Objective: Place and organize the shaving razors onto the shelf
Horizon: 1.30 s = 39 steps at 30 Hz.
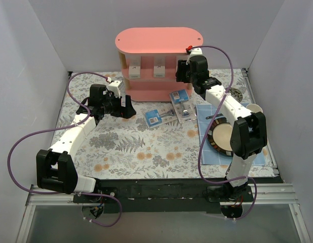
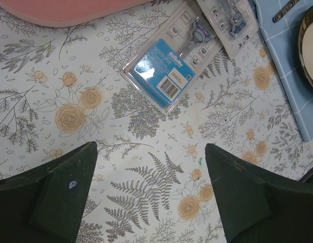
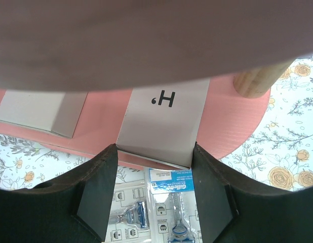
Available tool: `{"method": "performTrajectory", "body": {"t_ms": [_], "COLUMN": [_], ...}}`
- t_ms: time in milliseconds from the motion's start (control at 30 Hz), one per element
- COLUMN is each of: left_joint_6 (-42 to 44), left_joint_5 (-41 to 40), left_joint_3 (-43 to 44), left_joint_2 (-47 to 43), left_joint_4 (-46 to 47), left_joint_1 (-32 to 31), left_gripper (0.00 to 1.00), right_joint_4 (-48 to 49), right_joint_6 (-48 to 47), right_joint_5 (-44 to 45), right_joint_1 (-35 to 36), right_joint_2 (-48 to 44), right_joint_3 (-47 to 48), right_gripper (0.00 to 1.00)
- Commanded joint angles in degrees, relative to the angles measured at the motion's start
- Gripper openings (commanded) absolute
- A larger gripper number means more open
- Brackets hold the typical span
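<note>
The pink shelf (image 1: pixel 159 40) stands at the back centre. Two white razor boxes (image 1: pixel 134 69) (image 1: pixel 159 68) stand on its middle tier. My right gripper (image 1: pixel 181 72) reaches into that tier at the right, its jaws closed on the near end of a third white "H'" box (image 3: pixel 161 119) that lies on the pink tier (image 3: pixel 232 126). Two blue-card blister packs (image 1: pixel 155 117) (image 1: pixel 182 105) lie on the table in front of the shelf. My left gripper (image 1: pixel 127 109) is open and empty above the table, left of the packs; the nearer pack (image 2: pixel 166 71) lies ahead of its fingers (image 2: pixel 60 197).
A wooden shelf post (image 3: pixel 258 81) stands just right of the held box. A neighbouring white box (image 3: pixel 40 111) sits to its left. A blue checked cloth (image 1: pixel 207 114) with a plate (image 1: pixel 222 137) lies at the right, with a white cup (image 1: pixel 253 108) beyond.
</note>
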Motion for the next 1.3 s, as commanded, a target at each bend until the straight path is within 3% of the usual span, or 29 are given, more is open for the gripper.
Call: {"method": "performTrajectory", "body": {"t_ms": [0,133,233,267,433,567,667,833,933,1000,1100,1133,1200,1233,1267], "left_joint_6": [-0.05,-0.14,-0.23,-0.31,-0.31,-0.23,0.39,0.48,0.83,1.35,0.13,-0.31,-1.28,-1.28,-1.28], "left_joint_5": [0.92,0.83,0.83,0.83,0.74,1.18,1.71,2.94,5.92,6.8,8.73,9.78,10.5,11.19,11.55], "left_joint_3": [-0.02,-0.37,-0.46,-0.2,-0.02,-0.81,-2.04,-5.64,-9.14,-10.91,-13.03,-13.2,-13.91,-14.17,-14.61], "left_joint_2": [-0.65,-0.74,-0.91,-1.0,-2.14,-3.37,-4.25,-5.48,-5.92,-6.1,-7.06,-7.41,-8.73,-9.26,-9.87], "left_joint_4": [0.86,1.04,0.95,0.95,0.51,0.16,-0.19,-0.11,0.85,1.73,3.84,4.02,5.59,5.87,6.3], "left_joint_1": [0.28,0.28,0.28,0.28,0.37,0.37,0.37,0.37,0.28,0.19,0.02,-0.07,-0.07,-0.07,-0.07], "left_gripper": [0.88,0.87,0.87,0.87,0.87,0.88,0.88,0.87,0.84,0.8,0.73,0.67,0.6,0.46,0.4], "right_joint_4": [0.65,0.47,-1.19,-1.9,-7.26,-9.1,-11.66,-8.68,-3.59,-0.59,-1.72,-2.68,-4.88,-6.2,-7.25], "right_joint_6": [-0.37,-0.02,1.04,1.04,1.3,-0.97,-3.87,-13.7,-20.04,-23.55,-31.89,-36.7,-41.82,-47.68,-50.96], "right_joint_5": [-0.72,-1.08,0.41,1.46,0.6,-2.83,-4.23,-4.85,-9.5,-15.38,-23.47,-25.66,-26.39,-25.95,-25.34], "right_joint_1": [-0.14,-0.06,-0.14,-0.14,-0.14,-0.06,-0.06,-0.06,-0.14,-0.06,0.2,0.29,1.17,1.61,2.31], "right_joint_2": [0.17,0.09,-0.62,-1.4,-6.93,-15.44,-21.51,-30.05,-34.53,-36.3,-34.81,-34.11,-31.74,-29.56,-28.49], "right_joint_3": [0.87,1.05,2.53,3.15,4.83,0.97,-5.35,-25.12,-35.84,-39.19,-40.7,-40.27,-39.74,-38.52,-38.16], "right_gripper": [0.62,0.64,0.79,0.98,0.99,0.99,0.99,0.99,0.93,0.83,0.59,0.45,0.39,0.25,0.21]}}
